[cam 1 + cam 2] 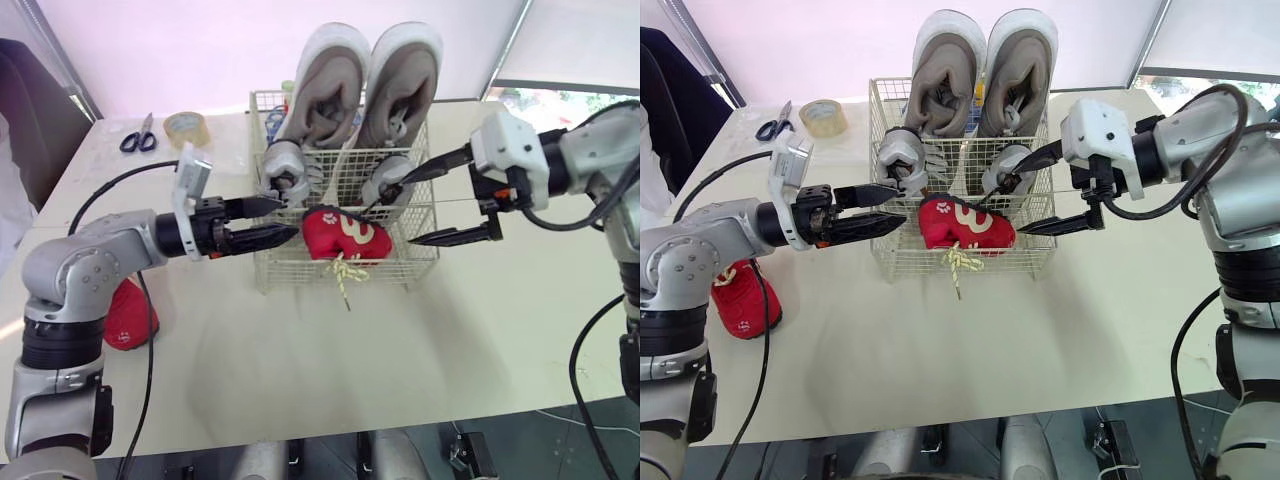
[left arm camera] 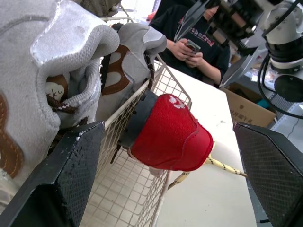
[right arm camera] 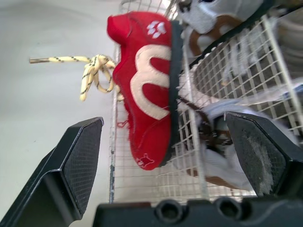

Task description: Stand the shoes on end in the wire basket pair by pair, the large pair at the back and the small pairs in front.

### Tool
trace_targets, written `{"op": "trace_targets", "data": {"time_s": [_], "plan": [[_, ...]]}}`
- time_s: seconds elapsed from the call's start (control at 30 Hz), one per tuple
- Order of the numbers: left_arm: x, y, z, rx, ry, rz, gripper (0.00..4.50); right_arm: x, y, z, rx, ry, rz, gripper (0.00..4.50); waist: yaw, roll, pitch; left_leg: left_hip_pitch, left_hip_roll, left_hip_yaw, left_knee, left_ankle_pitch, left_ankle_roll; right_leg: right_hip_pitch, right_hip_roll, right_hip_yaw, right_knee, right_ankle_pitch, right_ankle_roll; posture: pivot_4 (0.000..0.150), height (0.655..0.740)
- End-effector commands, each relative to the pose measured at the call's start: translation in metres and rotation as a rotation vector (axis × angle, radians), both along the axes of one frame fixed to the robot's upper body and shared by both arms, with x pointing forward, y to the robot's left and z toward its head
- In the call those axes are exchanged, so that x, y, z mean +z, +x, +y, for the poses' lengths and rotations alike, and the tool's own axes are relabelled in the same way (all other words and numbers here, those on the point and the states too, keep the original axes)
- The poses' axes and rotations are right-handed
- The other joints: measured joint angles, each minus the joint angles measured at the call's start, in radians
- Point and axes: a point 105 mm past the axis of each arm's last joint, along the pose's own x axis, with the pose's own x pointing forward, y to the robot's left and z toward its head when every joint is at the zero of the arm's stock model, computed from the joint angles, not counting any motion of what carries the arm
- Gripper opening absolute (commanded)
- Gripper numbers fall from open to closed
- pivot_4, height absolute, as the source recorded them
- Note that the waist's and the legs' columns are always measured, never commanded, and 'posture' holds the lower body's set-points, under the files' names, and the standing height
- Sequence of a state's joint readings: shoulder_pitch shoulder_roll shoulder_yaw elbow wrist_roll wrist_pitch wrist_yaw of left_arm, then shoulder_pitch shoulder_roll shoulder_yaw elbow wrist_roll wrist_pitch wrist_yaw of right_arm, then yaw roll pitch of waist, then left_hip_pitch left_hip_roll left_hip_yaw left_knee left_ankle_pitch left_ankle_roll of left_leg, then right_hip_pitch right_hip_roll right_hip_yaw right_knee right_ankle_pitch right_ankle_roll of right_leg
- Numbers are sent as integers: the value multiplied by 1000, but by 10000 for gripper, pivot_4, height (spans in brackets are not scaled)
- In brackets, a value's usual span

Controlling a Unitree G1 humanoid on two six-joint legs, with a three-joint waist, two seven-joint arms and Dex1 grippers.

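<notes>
Basket front, red shoe against it, between open left hand and open right hand (tape behind).

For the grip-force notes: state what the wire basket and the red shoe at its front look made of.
Wire basket: probably thin metal wire with a pale cream coating, seen as an open grid of straight rods. Red shoe: soft matte fabric, felt or suede by its fuzzy surface; sole edge dark, perhaps rubber.
</notes>
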State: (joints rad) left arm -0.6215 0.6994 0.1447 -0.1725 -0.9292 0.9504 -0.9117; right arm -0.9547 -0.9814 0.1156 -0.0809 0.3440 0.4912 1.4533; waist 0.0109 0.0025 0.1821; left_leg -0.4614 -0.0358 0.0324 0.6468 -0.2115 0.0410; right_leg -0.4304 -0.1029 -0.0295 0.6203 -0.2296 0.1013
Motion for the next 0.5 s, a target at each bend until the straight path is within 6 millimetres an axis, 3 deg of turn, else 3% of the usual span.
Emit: {"op": "trace_targets", "data": {"time_s": [0.03,0.23,0.43,0.5], "plan": [[15,-5,7,15,-1,-71,45000,26,-15,1,7,70,-65,44253,0,0,0,0,0,0,0,0,0,0,0,0,0,0,0,1500,7400],[30,3,35,139,37,-120,45000,41,-30,6,26,227,-17,44253,-2,0,0,0,0,0,0,0,0,0,0,0,0,0,0,1500,7400],[57,8,98,411,-17,-116,45000,55,-51,12,83,444,62,44253,-5,0,0,0,0,0,-1,0,0,-1,-1,0,0,0,0,1500,7400],[55,11,120,524,-11,-67,45000,54,-55,13,105,473,71,44253,-5,0,0,0,0,0,-1,0,0,-1,-1,0,0,0,0,1500,7400]]}}
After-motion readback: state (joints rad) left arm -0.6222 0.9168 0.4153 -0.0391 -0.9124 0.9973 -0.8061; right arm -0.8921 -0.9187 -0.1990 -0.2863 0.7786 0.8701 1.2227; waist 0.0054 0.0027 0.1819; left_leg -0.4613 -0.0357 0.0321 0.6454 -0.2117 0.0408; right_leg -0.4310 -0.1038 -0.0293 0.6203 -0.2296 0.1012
